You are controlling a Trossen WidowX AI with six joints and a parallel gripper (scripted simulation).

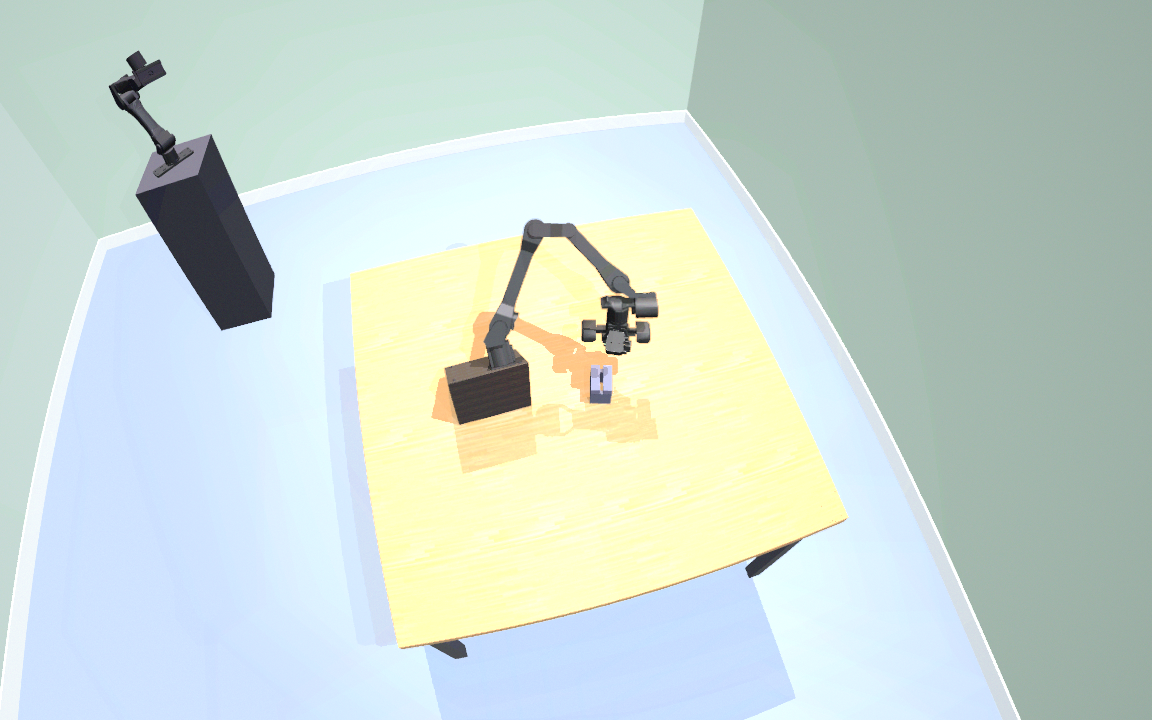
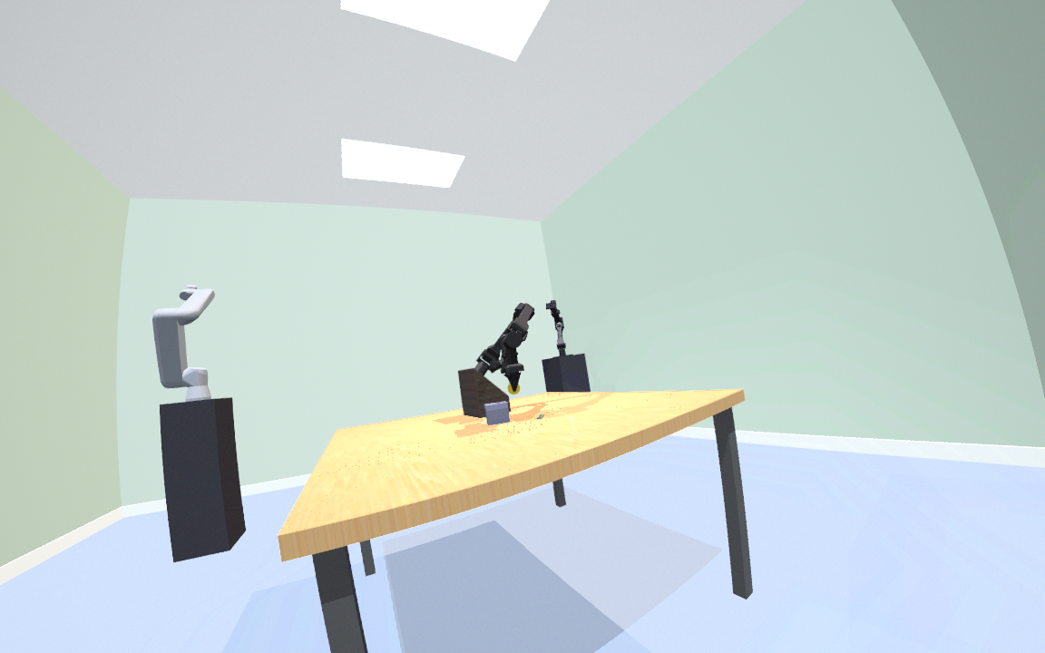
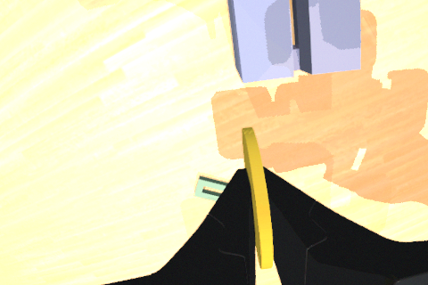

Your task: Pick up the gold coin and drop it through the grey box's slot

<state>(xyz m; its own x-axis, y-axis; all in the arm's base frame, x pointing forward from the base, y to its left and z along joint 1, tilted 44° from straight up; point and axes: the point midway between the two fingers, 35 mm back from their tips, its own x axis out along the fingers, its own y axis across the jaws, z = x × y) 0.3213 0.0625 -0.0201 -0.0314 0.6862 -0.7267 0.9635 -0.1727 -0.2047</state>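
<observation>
My gripper (image 1: 617, 345) (image 2: 514, 384) (image 3: 251, 177) is shut on the gold coin (image 2: 517, 390) (image 3: 259, 191), held upright on edge and above the table. The grey box (image 1: 593, 385) (image 2: 497, 414) (image 3: 259, 18) stands beyond the coin in the wrist view. Its slot runs roughly up and down there, and the coin's edge points roughly the same way, with its tip left of the slot's line and short of the box. The dark-green holder (image 2: 540, 416) (image 3: 200, 190) lies low behind the left finger, partly hidden; its slot shows no coin. In the top view the gripper hides it.
The wooden table (image 1: 696, 447) (image 2: 429, 462) (image 3: 89, 151) carries everything. The arm's dark base block (image 1: 490, 394) (image 2: 472, 394) stands beside the box. Other arms stand on pedestals (image 1: 204, 232) (image 2: 193, 479) away from the table.
</observation>
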